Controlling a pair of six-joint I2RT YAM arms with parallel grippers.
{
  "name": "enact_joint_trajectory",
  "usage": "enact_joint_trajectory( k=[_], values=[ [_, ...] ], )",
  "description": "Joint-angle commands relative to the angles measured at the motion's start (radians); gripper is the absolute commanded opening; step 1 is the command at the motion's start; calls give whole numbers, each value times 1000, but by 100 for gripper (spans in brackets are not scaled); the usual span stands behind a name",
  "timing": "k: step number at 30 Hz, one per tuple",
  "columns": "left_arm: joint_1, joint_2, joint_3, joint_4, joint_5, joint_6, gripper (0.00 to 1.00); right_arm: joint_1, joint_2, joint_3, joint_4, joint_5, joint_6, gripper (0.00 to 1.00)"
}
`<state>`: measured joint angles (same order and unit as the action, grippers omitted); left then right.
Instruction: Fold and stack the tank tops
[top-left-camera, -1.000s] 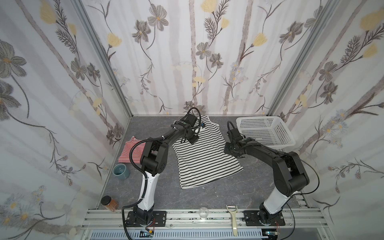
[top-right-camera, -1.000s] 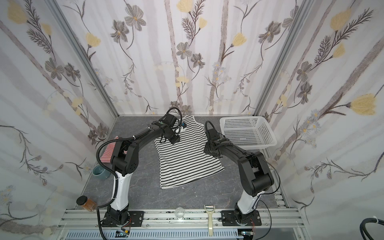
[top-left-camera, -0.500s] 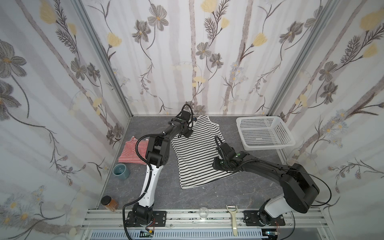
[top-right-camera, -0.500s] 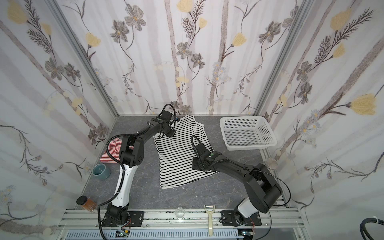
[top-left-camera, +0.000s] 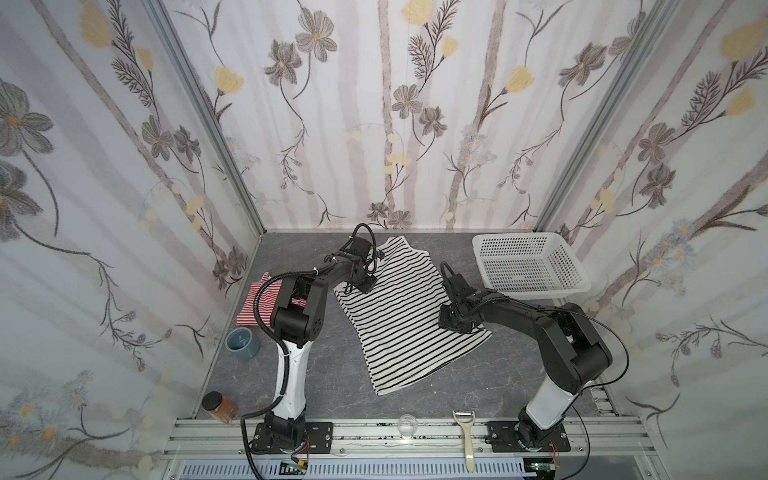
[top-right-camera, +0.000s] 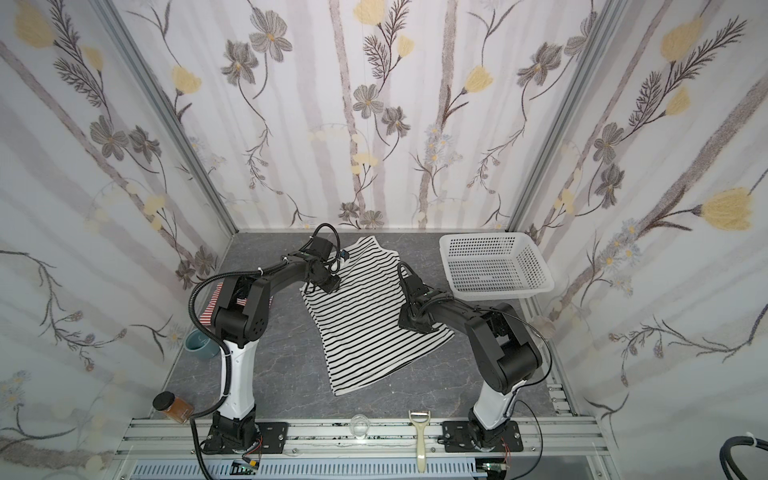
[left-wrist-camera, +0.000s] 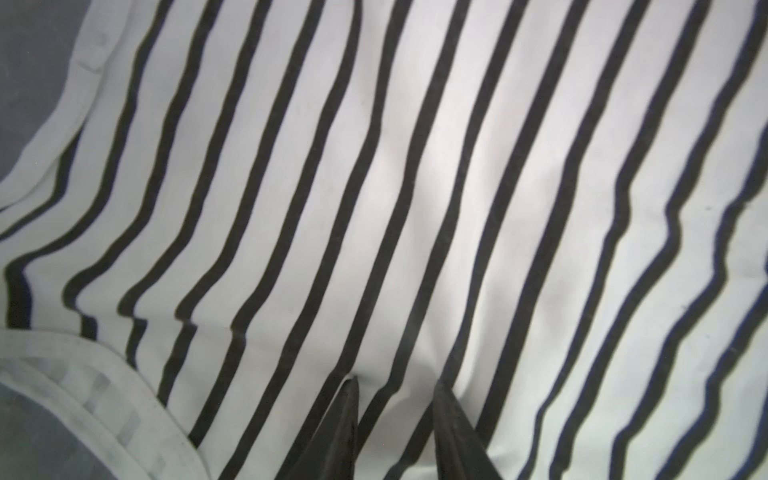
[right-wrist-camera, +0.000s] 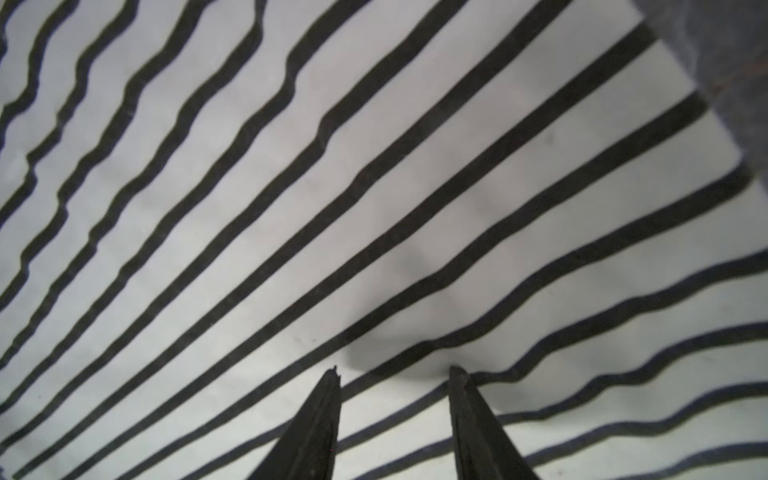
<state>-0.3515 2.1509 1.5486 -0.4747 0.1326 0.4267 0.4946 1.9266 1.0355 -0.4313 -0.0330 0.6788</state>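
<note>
Rests the left claw (left-wrist-camera: 395, 382) on a white knit tank top with thin black stripes (top-left-camera: 399, 328), just beside its pale armhole trim (left-wrist-camera: 91, 361). Holds those jaws narrowly apart, fingertips (left-wrist-camera: 345, 415) down on flat cloth, nothing visibly pinched between. Sets the right claw (right-wrist-camera: 395, 370) near the same top's opposite side edge, jaws slightly wider, likewise empty. Lies spread flat beneath both claws. Shows a red-and-white striped knit tank top (top-left-camera: 247, 309) to the left of the left claw, a white perforated plastic basket (top-left-camera: 540, 289) near the right.

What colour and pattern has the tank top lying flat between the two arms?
The tank top is white with thin black stripes, clearest in the left wrist view.
</note>
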Motion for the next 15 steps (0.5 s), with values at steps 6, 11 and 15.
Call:
enact_joint_trajectory(
  k=[6,11,15],
  values=[
    [-2,-163,-231,-6,14,-22,33,-66,196,237,-126,56,-87,46],
    [-16,-250,-356,1,44,-52,33,-98,345,508,-254,104,-131,46],
    [-60,-328,-463,4,62,-65,33,-130,489,821,-352,53,-178,46]
  ],
)
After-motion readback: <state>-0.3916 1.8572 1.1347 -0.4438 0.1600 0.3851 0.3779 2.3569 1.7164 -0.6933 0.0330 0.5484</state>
